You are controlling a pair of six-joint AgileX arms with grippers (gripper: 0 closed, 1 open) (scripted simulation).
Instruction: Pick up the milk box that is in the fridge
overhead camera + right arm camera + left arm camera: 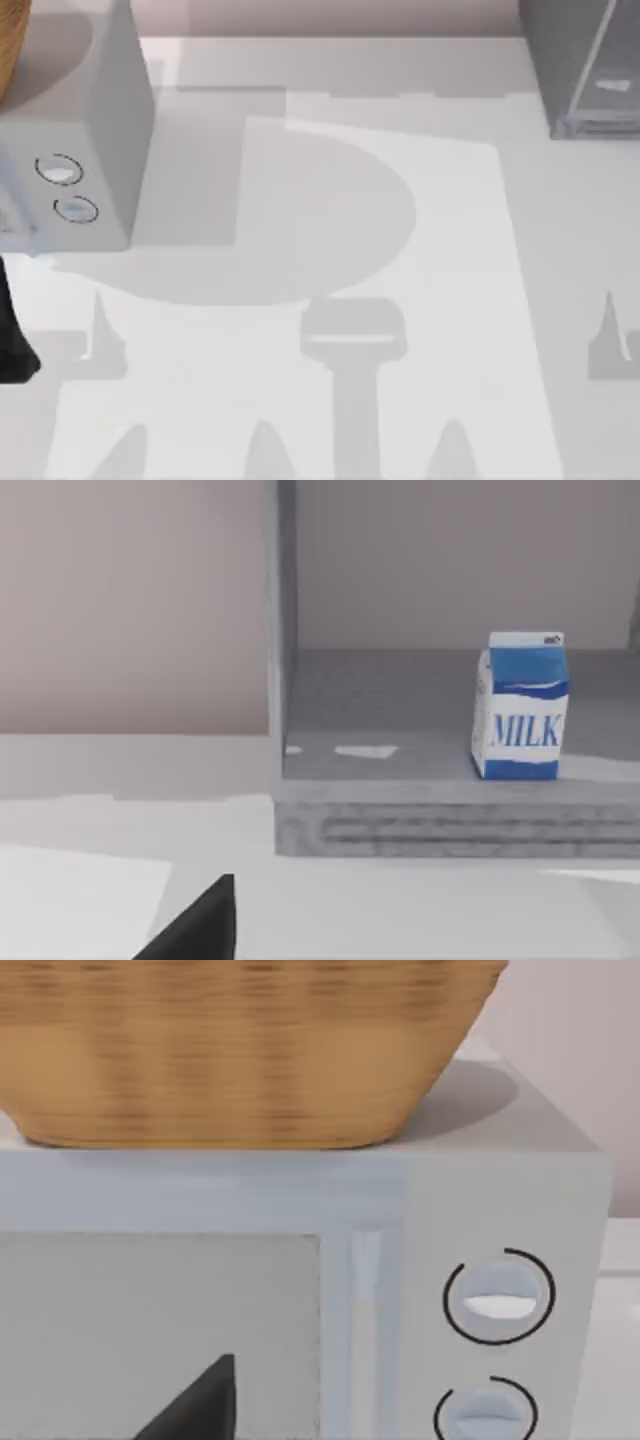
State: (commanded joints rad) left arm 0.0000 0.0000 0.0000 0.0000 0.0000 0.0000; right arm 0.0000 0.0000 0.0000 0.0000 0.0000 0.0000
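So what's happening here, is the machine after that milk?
Nothing is held yet. The milk box stands upright on the shelf of the open fridge at the table's far right corner, seen from the right arm's wrist camera. The left arm's wrist camera faces a grey box with two knobs, a basket on top.

Blue-and-white milk box (520, 706) upright on open fridge (450, 810) shelf

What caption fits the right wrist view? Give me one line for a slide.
Milk box standing upright on the open fridge shelf, the right claw not yet touching it.
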